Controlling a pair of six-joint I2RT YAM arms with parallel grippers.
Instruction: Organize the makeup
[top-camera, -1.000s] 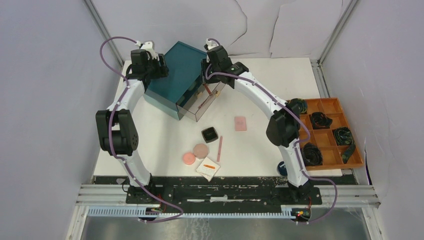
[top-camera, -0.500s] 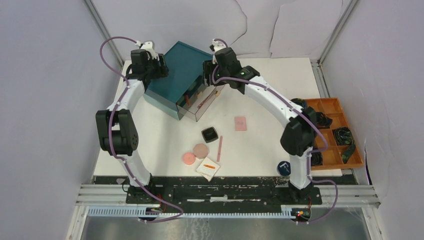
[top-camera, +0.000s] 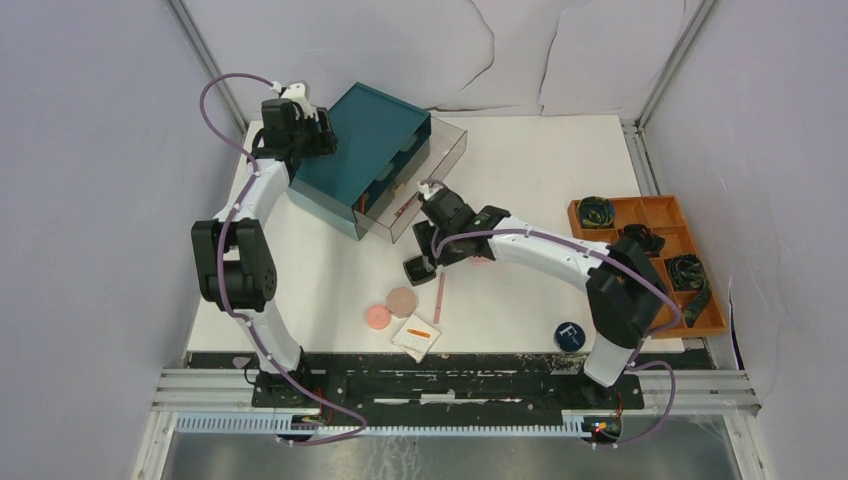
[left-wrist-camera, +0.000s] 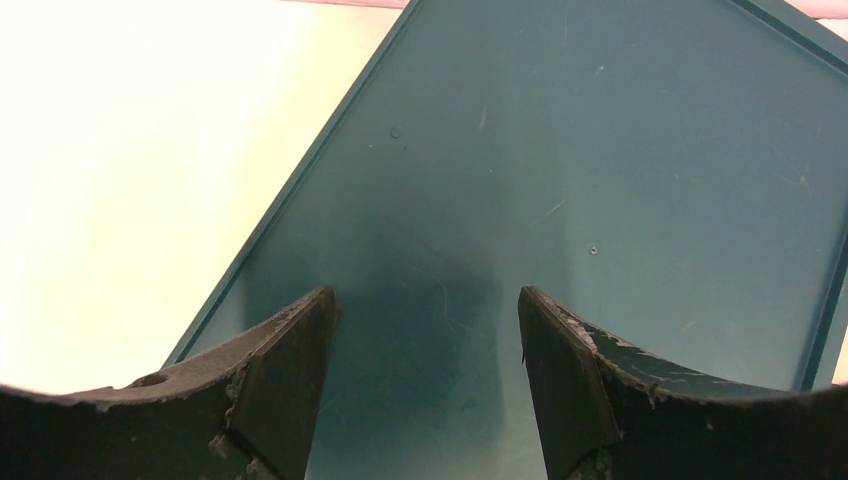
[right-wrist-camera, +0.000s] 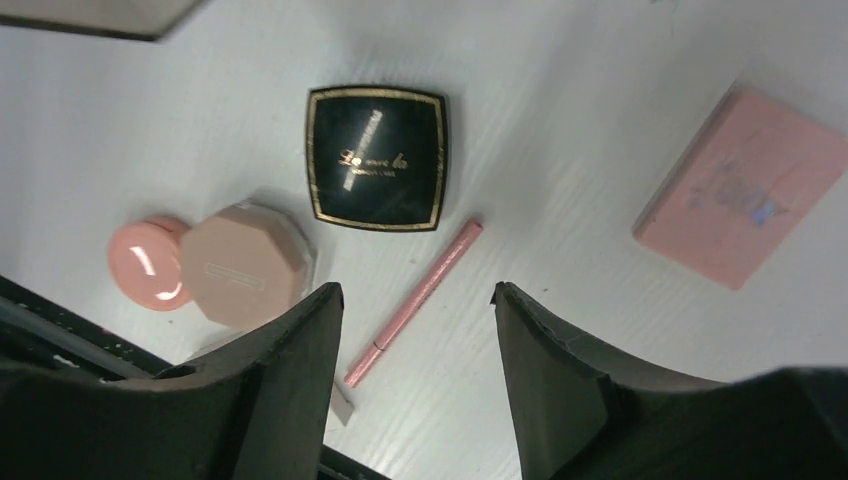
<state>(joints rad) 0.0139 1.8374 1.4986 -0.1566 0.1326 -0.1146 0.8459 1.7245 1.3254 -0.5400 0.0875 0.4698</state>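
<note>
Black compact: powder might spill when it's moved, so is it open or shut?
Shut. The black compact lies flat, gold-lettered lid facing up; no mirror or powder pan shows.

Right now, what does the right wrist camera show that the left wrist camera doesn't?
Only the right wrist: black compact, pink stick, pink square, pink disc, beige disc. Only the left wrist: the teal box top. Shared: white table; left fingers and right fingers both spread, empty.
</note>
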